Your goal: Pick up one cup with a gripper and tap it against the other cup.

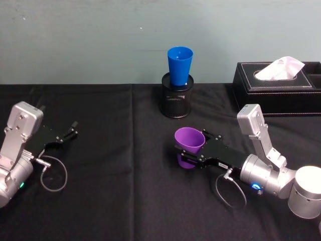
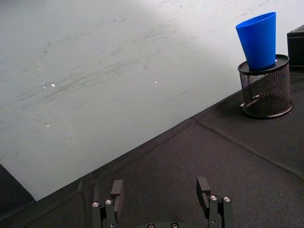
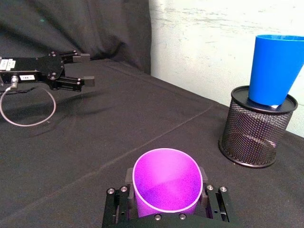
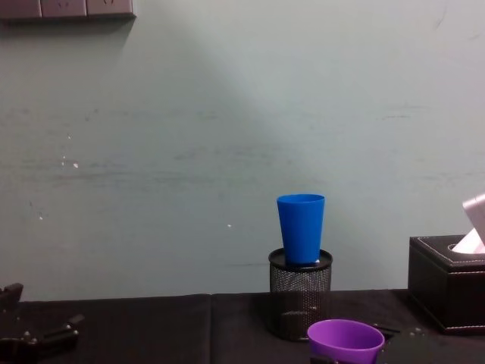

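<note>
In the head view the right gripper (image 1: pixel 193 150) sits right of centre in the lower half, its jaws pinching the purple cup (image 1: pixel 188 144), which stands upright with its mouth up. The blue cup (image 1: pixel 180 66) stands at upper centre, on top of a black mesh pen holder (image 1: pixel 176 100), well apart from the purple one. A tissue box (image 1: pixel 281 85) lies at upper right. The left gripper (image 1: pixel 70 131) hovers at the left edge above the black table (image 1: pixel 120 201), fingers spread and holding nothing.

The left wrist view shows those spread fingers (image 2: pixel 117 190) at the bottom edge, and the blue cup on top of its holder at upper right.

The right wrist view has the purple cup at bottom centre, clamped on both sides, with the blue cup at upper right.

In the chest view the purple cup's rim shows at lower right, lower than the blue cup above it at centre right.

The grasp looks made; the step in hand is holding the cup in place. Next the cup likely needs releasing where it is.
</note>
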Action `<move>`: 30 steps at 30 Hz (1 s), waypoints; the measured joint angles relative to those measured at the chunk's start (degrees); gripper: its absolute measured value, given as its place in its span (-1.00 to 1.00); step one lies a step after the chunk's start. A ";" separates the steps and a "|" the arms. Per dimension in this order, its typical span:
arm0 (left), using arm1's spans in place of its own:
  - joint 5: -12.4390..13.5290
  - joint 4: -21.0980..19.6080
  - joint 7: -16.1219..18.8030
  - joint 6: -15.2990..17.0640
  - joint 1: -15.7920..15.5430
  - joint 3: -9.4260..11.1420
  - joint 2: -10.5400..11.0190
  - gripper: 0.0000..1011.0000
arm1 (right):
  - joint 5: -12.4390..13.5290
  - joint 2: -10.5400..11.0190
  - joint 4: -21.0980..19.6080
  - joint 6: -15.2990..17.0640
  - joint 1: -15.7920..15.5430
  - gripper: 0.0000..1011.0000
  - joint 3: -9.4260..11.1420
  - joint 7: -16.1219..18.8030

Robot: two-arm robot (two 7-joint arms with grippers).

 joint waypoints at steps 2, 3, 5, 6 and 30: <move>0.00 0.00 0.00 0.00 0.00 0.00 0.00 0.98 | -0.02 -0.03 0.04 0.00 0.00 0.46 -0.04 0.13; 0.00 0.00 0.00 0.00 0.00 0.00 0.00 0.98 | -0.02 -0.05 0.08 0.00 0.00 0.46 -0.05 0.17; 0.01 0.00 0.00 0.00 0.00 0.00 0.00 0.98 | -0.02 -0.10 0.23 0.02 0.00 0.46 -0.07 0.23; 0.01 0.00 0.00 0.00 0.00 0.00 0.00 0.98 | -0.02 -0.10 0.23 0.02 0.00 0.46 -0.07 0.23; 0.00 0.00 0.00 0.00 0.00 0.00 0.00 0.98 | 0.03 -0.07 0.17 0.15 0.02 0.46 -0.05 0.23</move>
